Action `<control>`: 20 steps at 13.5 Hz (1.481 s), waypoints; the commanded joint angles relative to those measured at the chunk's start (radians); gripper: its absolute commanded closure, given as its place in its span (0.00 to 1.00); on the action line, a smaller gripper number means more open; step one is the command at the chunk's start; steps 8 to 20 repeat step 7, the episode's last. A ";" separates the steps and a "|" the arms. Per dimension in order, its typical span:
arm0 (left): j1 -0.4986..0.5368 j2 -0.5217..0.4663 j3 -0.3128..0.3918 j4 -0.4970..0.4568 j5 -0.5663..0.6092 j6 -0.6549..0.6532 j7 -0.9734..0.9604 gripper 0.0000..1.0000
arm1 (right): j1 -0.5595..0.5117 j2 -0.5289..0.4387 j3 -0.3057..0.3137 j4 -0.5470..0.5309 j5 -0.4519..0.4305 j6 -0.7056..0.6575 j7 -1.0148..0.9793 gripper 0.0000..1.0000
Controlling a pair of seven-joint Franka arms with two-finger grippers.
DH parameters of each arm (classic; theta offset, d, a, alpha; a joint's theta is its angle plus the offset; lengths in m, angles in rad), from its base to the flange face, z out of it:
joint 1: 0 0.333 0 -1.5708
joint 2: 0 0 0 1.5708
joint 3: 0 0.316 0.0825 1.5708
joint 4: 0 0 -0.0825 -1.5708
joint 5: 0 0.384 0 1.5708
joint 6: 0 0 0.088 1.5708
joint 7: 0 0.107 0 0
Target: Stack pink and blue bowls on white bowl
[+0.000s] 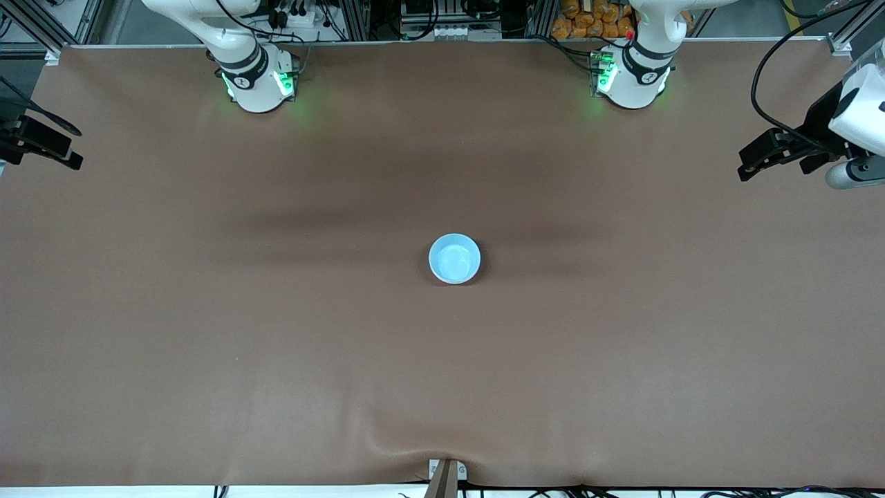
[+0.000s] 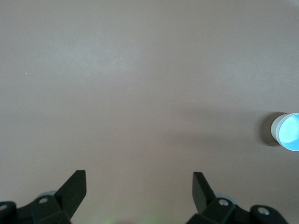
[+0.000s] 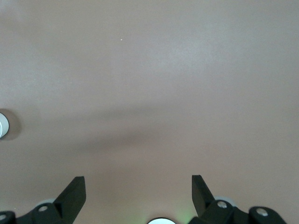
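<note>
A light blue bowl [image 1: 454,259] stands upright in the white bowl at the middle of the brown table, with nothing inside it. The left wrist view catches it at the picture's edge [image 2: 288,133], with a whitish wall under the blue rim. In the right wrist view only a pale sliver of the stack shows. The pink bowl is hidden or out of view. My left gripper [image 1: 750,160] [image 2: 139,179] hangs open and empty over the left arm's end of the table. My right gripper [image 1: 75,146] [image 3: 138,183] hangs open and empty over the right arm's end.
The two arm bases [image 1: 259,79] [image 1: 632,76] stand along the table edge farthest from the front camera. A small metal bracket [image 1: 446,474] sits at the nearest edge, where the brown table cover [image 1: 276,346] wrinkles.
</note>
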 commanded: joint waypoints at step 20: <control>0.002 -0.014 0.004 0.037 -0.003 -0.044 0.027 0.00 | -0.011 0.010 0.013 0.020 -0.018 -0.012 0.006 0.00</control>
